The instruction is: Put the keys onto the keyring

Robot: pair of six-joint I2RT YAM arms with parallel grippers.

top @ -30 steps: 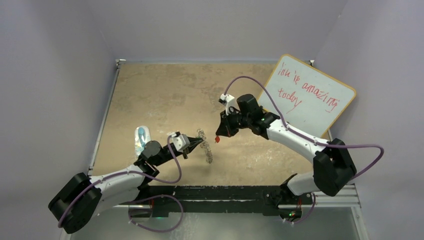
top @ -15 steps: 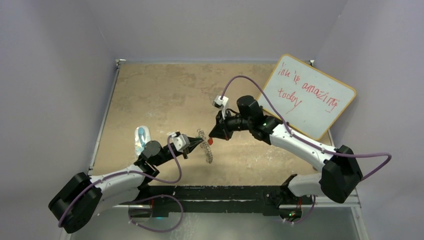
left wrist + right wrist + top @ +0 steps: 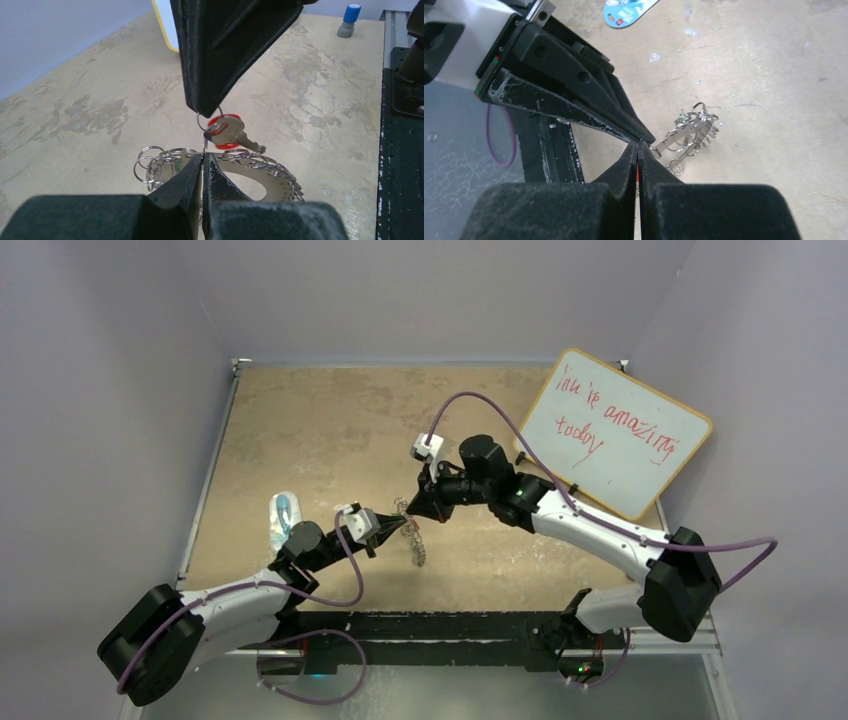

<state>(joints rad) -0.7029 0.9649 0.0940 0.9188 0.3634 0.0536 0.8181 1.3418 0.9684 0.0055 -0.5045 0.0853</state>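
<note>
Left gripper [image 3: 202, 159] is squeezed fully closed, its two black fingers pressed together on a thin wire loop at the rim of the keyring [image 3: 260, 176]. The keyring juts out past the fingertips, its fringe of small loops fanned to both sides of them. From the overhead view it shows almost edge-on; whether its far edge rests on the table [image 3: 330, 430] cannot be told.

The right gripper [image 3: 202, 109] reaches in at a slant from the right, its fingers also closed to a tip just above the keyring's rim. It pinches the small split ring of the red key [image 3: 226, 131]. The red key hangs just under that tip and just above the keyring's loops, apart from them, with its silver blade angled to the right in the left wrist view. The two gripper tips almost meet over the keyring. In the right wrist view a red sliver shows in the seam between the right gripper's closed fingers.

Left of the keyring, well apart and beyond the left arm, a clear plastic packet [image 3: 283, 516] lies flat with something blue inside it. Right of the keyring and farther back, a whiteboard [image 3: 620, 435] with red handwriting sits at the table's corner.
</note>
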